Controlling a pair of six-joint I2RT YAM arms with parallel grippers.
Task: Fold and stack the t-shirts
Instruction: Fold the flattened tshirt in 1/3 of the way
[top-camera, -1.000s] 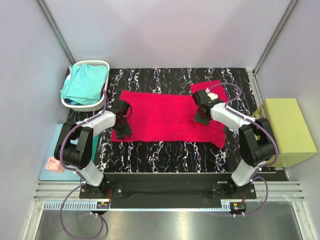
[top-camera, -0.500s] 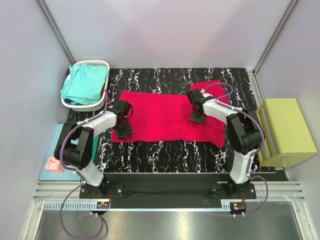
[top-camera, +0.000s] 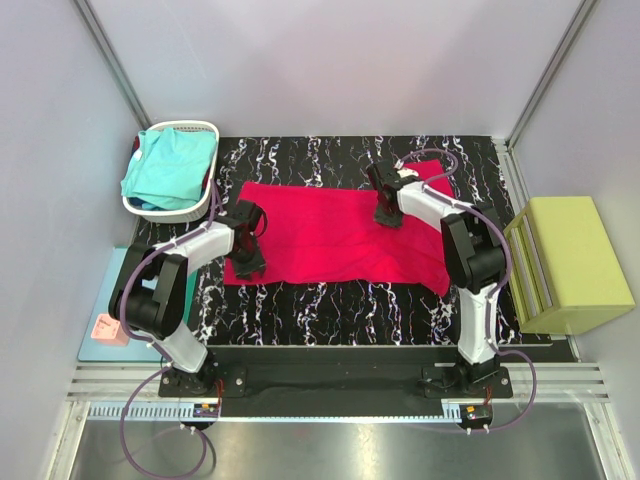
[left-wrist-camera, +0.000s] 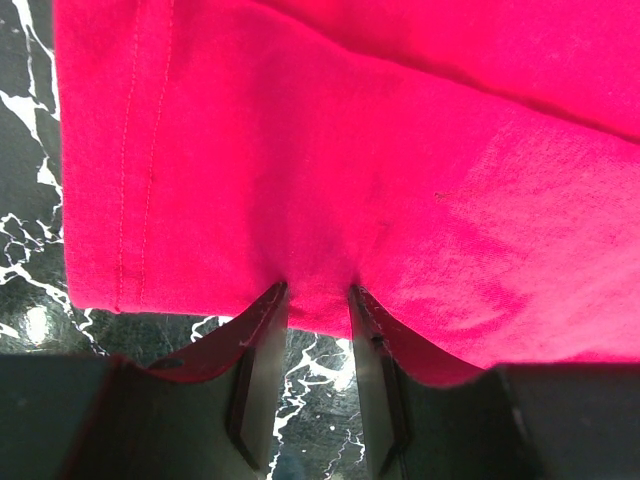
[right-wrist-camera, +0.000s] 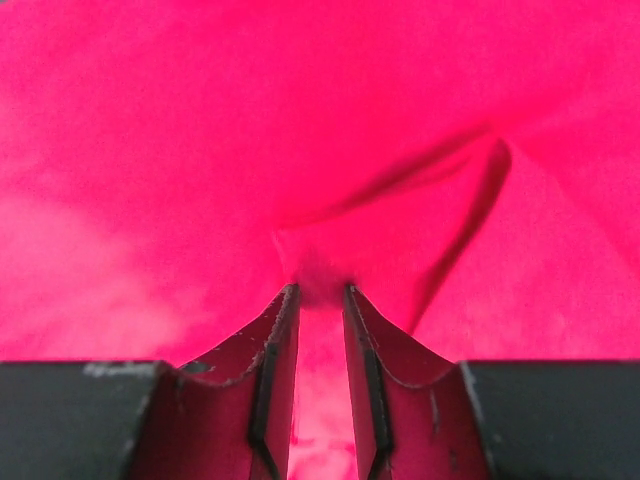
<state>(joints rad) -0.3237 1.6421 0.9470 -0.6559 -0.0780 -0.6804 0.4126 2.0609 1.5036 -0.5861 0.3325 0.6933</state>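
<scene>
Left gripper (left-wrist-camera: 318, 295) pinches red t-shirt (top-camera: 320, 235); right gripper is part open, holding nothing.

The right gripper (top-camera: 385, 215), part open over the red shirt (top-camera: 320, 240), is sliding left and toward the back, leaving the shirt's right side and nearing its far edge, a little at each step.

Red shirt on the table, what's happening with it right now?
Both arms are working the red shirt, which lies spread on the table. The left gripper pinches its near left edge and the right gripper moves part open over the cloth near its far right end. The turquoise shirt sits in the white basket, not yet folded.
</scene>
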